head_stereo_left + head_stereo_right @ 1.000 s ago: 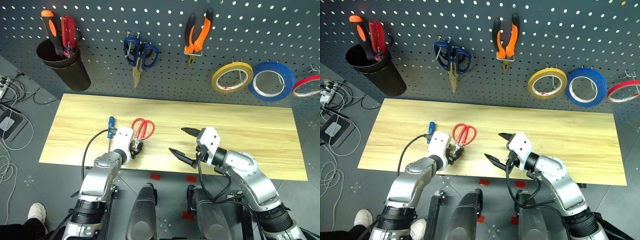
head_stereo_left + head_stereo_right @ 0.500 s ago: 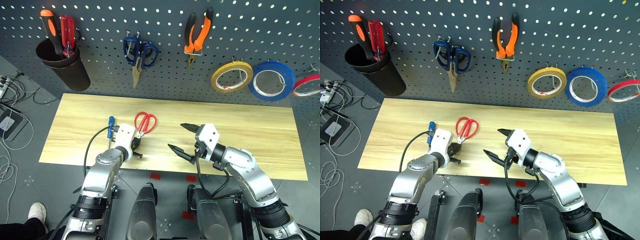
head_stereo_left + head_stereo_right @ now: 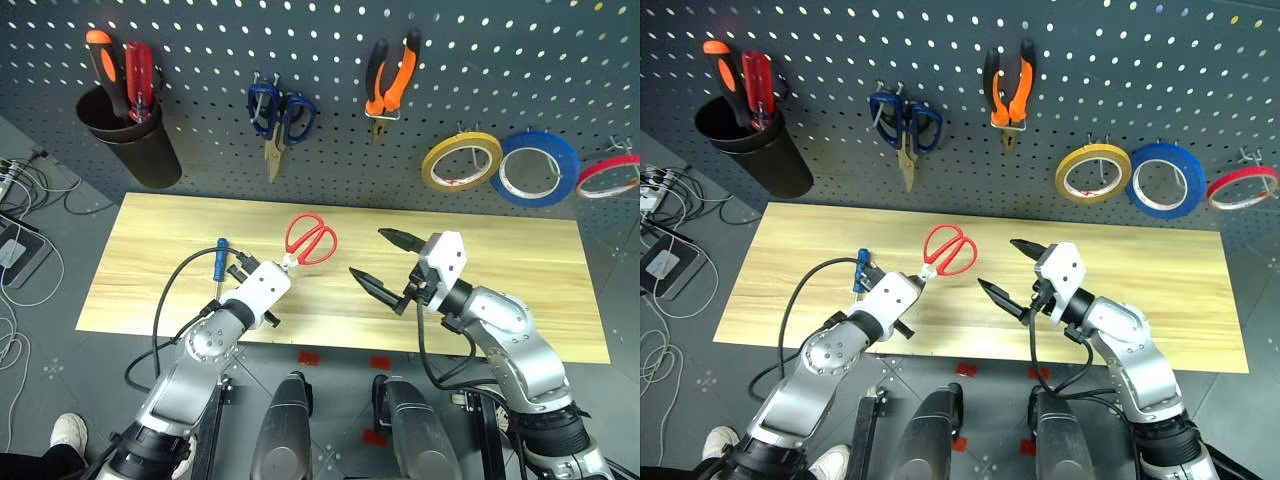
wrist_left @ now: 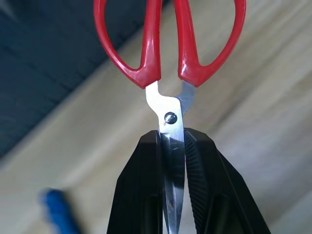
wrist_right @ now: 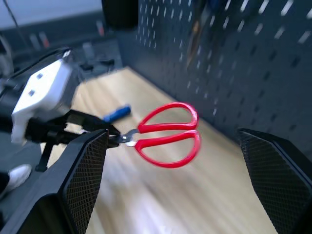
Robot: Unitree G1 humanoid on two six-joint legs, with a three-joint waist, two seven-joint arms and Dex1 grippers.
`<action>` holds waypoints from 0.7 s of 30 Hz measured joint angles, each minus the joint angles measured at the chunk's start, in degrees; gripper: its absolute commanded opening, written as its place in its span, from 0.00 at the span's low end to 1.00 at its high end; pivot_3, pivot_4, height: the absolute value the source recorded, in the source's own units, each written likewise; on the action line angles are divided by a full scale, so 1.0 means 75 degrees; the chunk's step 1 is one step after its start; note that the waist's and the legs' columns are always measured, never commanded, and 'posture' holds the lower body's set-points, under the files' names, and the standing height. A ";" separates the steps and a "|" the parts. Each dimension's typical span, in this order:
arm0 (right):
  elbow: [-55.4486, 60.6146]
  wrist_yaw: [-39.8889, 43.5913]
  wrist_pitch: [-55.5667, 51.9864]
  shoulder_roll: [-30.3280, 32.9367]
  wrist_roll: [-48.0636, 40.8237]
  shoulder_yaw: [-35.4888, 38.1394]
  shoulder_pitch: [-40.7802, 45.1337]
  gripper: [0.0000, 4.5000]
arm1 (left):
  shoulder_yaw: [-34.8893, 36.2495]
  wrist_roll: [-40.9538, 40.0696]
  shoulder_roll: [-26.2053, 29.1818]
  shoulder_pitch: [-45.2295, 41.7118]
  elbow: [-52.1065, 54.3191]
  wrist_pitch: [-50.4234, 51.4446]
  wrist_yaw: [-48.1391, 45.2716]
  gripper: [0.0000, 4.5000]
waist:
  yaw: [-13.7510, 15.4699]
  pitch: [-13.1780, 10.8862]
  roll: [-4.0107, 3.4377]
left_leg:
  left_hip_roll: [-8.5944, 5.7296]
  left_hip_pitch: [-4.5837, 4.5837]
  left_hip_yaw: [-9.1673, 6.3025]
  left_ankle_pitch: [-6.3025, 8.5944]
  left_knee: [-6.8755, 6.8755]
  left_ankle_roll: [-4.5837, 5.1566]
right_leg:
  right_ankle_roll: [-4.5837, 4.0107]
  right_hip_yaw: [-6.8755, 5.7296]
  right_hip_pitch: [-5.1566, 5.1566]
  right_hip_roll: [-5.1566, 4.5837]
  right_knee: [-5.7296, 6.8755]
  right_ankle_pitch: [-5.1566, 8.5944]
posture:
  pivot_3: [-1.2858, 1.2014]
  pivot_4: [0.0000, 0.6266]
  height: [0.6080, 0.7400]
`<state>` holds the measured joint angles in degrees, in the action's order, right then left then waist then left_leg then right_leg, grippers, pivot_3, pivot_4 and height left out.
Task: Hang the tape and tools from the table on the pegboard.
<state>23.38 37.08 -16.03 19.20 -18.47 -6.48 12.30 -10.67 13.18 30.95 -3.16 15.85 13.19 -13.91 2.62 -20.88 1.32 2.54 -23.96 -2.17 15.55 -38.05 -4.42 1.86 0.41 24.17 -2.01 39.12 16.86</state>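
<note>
Left gripper fingers clamp the red scissors by the blades above the worktop; right gripper fingers spread, empty.

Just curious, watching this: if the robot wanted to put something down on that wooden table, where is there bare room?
The table's right half, beyond the right gripper, is bare, as is the left end past the blue-handled screwdriver. The middle is crowded: the left gripper holds the red-handled scissors there.
</note>
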 measured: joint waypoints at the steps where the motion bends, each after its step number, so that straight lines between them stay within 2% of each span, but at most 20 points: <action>1: 0.0132 -0.0046 -0.0101 -0.0037 -0.0167 0.0119 -0.0017 1.00 | 0.0024 0.0143 0.0033 0.0124 0.0043 -0.0278 0.0132 0.08 | 0.0016 0.0068 0.0006 | -0.0001 0.0000 0.0004 0.0000 0.0005 0.0000 | 0.0000 -0.0007 -0.0002 0.0001 -0.0006 0.0000 | 0.58 0.37 1.00; 6: 0.0651 -0.0713 -0.0693 -0.0336 -0.0922 0.0682 -0.0056 1.00 | 0.0444 0.0716 0.0039 0.0358 0.0174 -0.1562 0.0762 0.08 | 0.0068 0.0336 0.0011 | -0.0003 0.0000 -0.0001 -0.0004 0.0012 -0.0004 | -0.0004 -0.0019 -0.0008 0.0009 -0.0007 -0.0003 | 0.59 0.31 1.00; 10: 0.1005 -0.0970 -0.0846 -0.0351 -0.1045 0.0710 -0.0063 1.00 | 0.0796 0.0973 -0.0115 0.0301 0.0316 -0.2381 0.1263 0.08 | 0.0080 0.0582 0.0017 | -0.0008 0.0001 0.0002 -0.0003 0.0014 -0.0002 | -0.0005 -0.0015 -0.0013 0.0039 -0.0014 -0.0003 | 0.59 0.28 1.00; 21: 0.0946 -0.1331 -0.0953 -0.0500 -0.1004 0.0700 0.0503 1.00 | 0.1482 0.0974 -0.0505 -0.0567 -0.0247 -0.3137 0.1710 0.08 | 0.0088 0.0992 0.0029 | -0.0003 0.0008 0.0007 -0.0002 0.0013 0.0003 | -0.0007 -0.0011 -0.0016 0.0056 -0.0014 -0.0004 | 0.58 0.25 1.00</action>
<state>30.48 27.10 -23.18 15.45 -26.00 -1.22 16.07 0.45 20.49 27.16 -7.42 13.99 -10.34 -1.09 3.28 -13.43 1.54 2.52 -23.90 -2.12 15.54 -37.95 -4.39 1.81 0.33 24.05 -1.59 39.02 16.83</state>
